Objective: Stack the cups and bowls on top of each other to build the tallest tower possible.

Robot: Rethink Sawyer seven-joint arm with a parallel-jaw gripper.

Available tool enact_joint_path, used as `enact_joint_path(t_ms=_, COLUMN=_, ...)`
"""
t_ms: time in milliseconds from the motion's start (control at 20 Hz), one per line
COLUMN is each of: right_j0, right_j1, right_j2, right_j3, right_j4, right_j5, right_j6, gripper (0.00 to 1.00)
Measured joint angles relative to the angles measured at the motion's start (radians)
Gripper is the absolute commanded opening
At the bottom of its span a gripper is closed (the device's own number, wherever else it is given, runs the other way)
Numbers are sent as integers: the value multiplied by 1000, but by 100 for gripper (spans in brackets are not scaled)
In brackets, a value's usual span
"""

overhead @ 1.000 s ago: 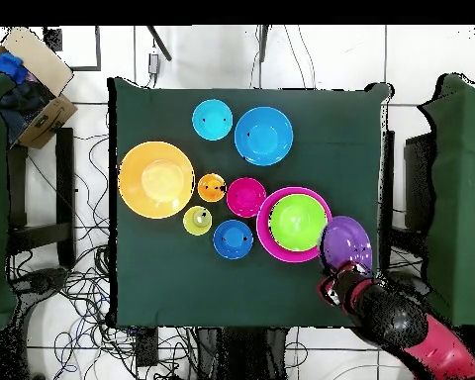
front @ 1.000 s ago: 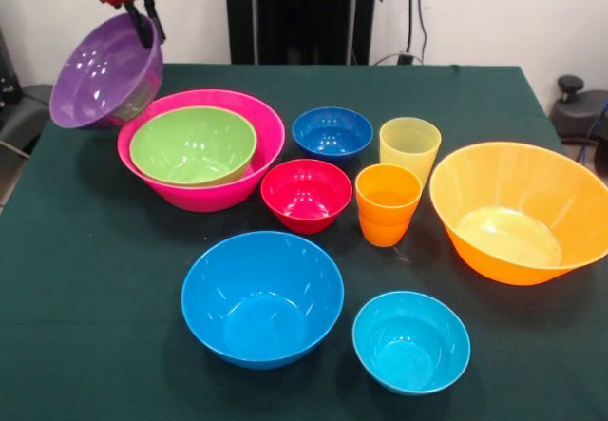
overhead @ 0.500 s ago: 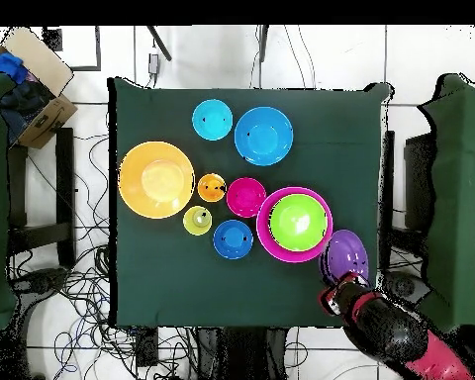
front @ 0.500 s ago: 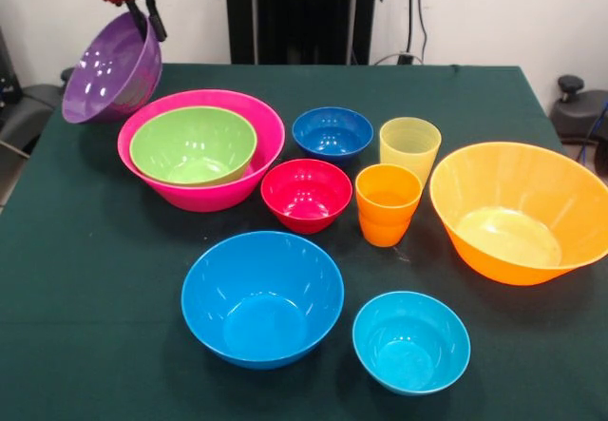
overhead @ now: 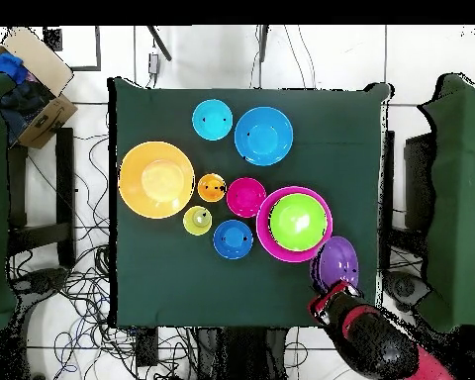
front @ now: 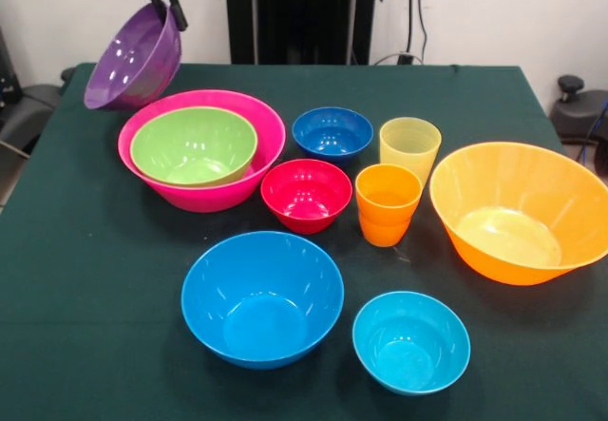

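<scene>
While you are carrying the glossy purple plastic bowl (front: pixel 134 57) in the upper left of the front view, the black-fingered gripper (front: pixel 167 1) under its red wrist is pinching the bowl's top rim, jaws clenched on the wall, so the bowl is hanging tilted with its mouth facing the camera. It is hanging clear of the cloth, just up and left of the large pink plastic bowl (front: pixel 256 155), which is holding the lime green bowl (front: pixel 193 143) nested inside it; in the overhead view the purple bowl (overhead: pixel 337 263) is sitting at the lower right, just beside the pink rim. As I judge it, you are bringing the purple bowl over to drop it into the green one, so you should be levelling it first: a bowl held by one edge is wanting to swing, and if it goes down tilted it is likely to catch the green rim and sit crooked. Be centring it over the green bowl's middle, lowering until it is seating, and only then letting go. The sky blue medium bowl (front: pixel 262 296), the small cyan bowl (front: pixel 410 341), the small red bowl (front: pixel 306 193), the small dark blue bowl (front: pixel 332 132), the large orange bowl (front: pixel 518 210), the translucent pale yellow tumbler (front: pixel 409 149) and the opaque orange tumbler (front: pixel 388 203) are all waiting separately on the dark green tablecloth (front: pixel 95 278), not yet stacked.
</scene>
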Motion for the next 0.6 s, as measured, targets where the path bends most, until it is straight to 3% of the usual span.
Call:
enact_joint_path(t_ms=150, right_j0=4, right_j1=-34, right_j2=23, right_j3=37, right_j4=-24, right_j5=-32, right_j6=0, gripper=0)
enact_joint_path(t_ms=350, right_j0=87, right_j1=-85, right_j2=5, right_j3=52, right_j4=-104, right_j5=-47, right_j6=0, gripper=0)
enact_joint_path(t_ms=450, right_j0=179, right_j1=-104, right_j2=-38, right_j3=51, right_j4=-160, right_j5=-77, right_j6=0, gripper=0)
enact_joint_path(t_ms=600, right_j0=263, right_j1=-111, right_j2=-83, right_j3=50, right_j4=-198, right_j5=-118, right_j6=0, gripper=0)
